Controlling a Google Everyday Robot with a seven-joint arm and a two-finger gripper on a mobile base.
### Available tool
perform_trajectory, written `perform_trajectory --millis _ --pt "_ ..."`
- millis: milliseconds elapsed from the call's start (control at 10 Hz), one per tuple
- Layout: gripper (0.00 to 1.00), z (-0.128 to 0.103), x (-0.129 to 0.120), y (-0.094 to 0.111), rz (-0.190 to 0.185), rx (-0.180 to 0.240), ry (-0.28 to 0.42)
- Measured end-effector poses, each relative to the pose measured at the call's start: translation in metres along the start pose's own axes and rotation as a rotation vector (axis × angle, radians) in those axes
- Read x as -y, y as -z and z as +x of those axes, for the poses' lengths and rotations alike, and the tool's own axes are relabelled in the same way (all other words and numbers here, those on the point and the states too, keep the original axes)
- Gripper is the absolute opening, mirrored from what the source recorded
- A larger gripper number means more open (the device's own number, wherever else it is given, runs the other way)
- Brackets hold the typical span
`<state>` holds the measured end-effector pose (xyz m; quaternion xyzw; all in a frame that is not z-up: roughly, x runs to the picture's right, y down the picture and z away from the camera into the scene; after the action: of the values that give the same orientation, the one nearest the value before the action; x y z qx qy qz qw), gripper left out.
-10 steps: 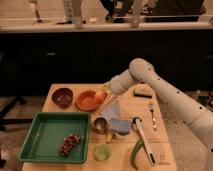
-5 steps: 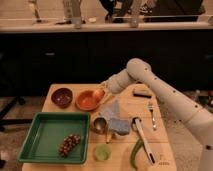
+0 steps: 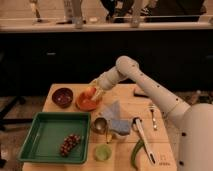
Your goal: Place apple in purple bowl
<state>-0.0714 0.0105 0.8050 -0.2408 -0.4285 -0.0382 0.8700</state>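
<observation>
My gripper [image 3: 93, 93] hangs over the right side of the bright orange bowl [image 3: 86, 103], shut on the small orange-red apple [image 3: 90, 92], which sits just above the bowl's inside. The white arm reaches in from the right. The purple bowl [image 3: 63, 96], dark maroon with a dark inside, stands empty to the left of the orange bowl, a short way from the apple.
A green tray [image 3: 50, 131] at the front left holds a dark grape bunch [image 3: 69, 144]. A metal cup [image 3: 99, 124], a blue cloth [image 3: 117, 120], a green cup [image 3: 103, 152], a green pepper [image 3: 136, 152], a white utensil [image 3: 143, 140] and a fork [image 3: 153, 116] lie on the wooden table [image 3: 127, 95].
The arm has drawn leftward, carrying the apple from the orange bowl's right rim to a spot over the bowl, nearer the purple bowl.
</observation>
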Motion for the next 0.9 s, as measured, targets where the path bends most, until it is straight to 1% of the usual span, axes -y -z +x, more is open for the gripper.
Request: perform_trajectory --millis 200,400,500,700,900 --pt "0.0 -0.004 0.008 -0.016 -0.018 0.019 0.012" --pt "0.0 -0.003 0.013 -0.022 -0.022 0.032 0.013" --pt "0.0 -0.007 0.018 -0.031 -0.029 0.044 0.021" --pt "0.0 -0.015 0.023 -0.044 -0.036 0.052 0.044" --pt "0.0 -0.022 0.028 -0.053 -0.017 0.058 0.069"
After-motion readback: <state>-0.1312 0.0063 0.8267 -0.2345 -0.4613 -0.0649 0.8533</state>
